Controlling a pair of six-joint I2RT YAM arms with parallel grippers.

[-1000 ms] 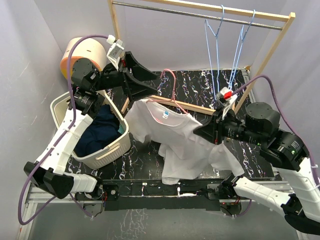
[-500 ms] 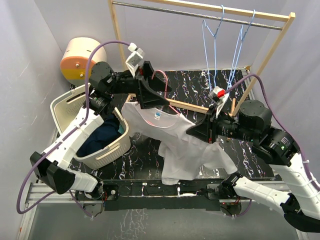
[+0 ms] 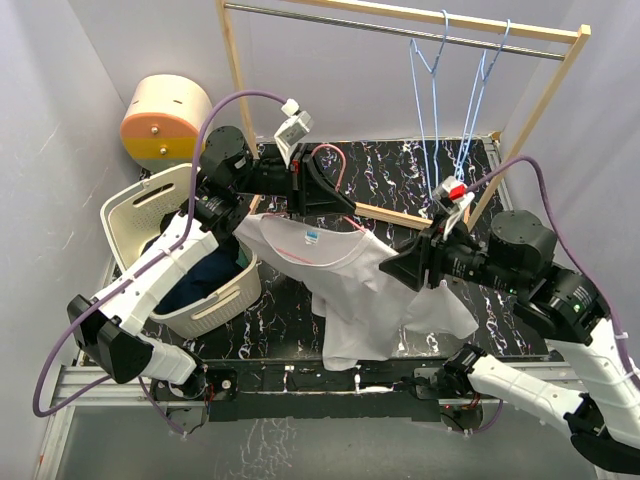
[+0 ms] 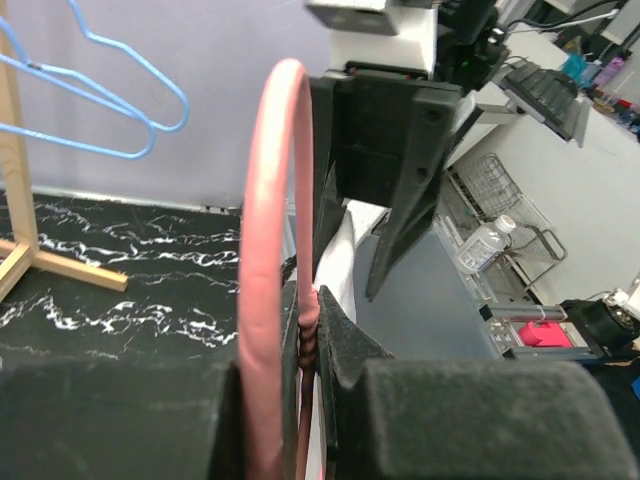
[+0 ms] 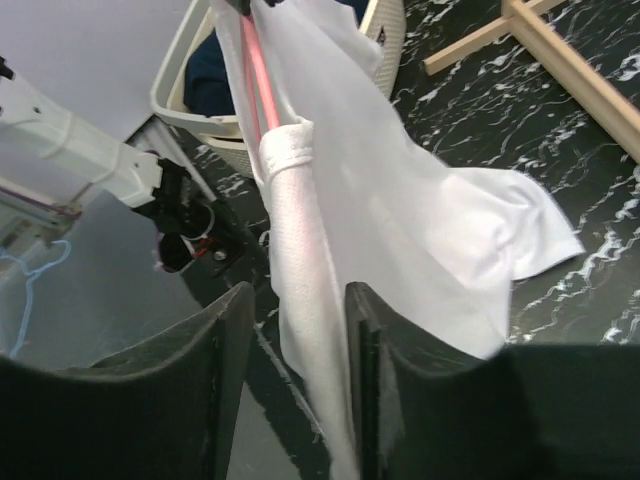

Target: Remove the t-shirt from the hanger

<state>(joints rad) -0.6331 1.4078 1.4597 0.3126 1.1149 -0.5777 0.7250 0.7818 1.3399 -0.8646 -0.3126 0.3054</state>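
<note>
Left pincer [image 3: 335,195], upper middle of the frame, is clamped on the pink hanger [image 4: 268,230]. Right pincer [image 5: 296,300] sits slightly apart around the t-shirt [image 5: 400,220]. The collar tag [image 3: 313,236] is too tiny to read.

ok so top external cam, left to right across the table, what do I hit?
laundry basket → left pincer, shut on the pink hanger → right pincer → rack's right wooden post. Left out: the white t-shirt, which spans both pincers sideways.
</note>
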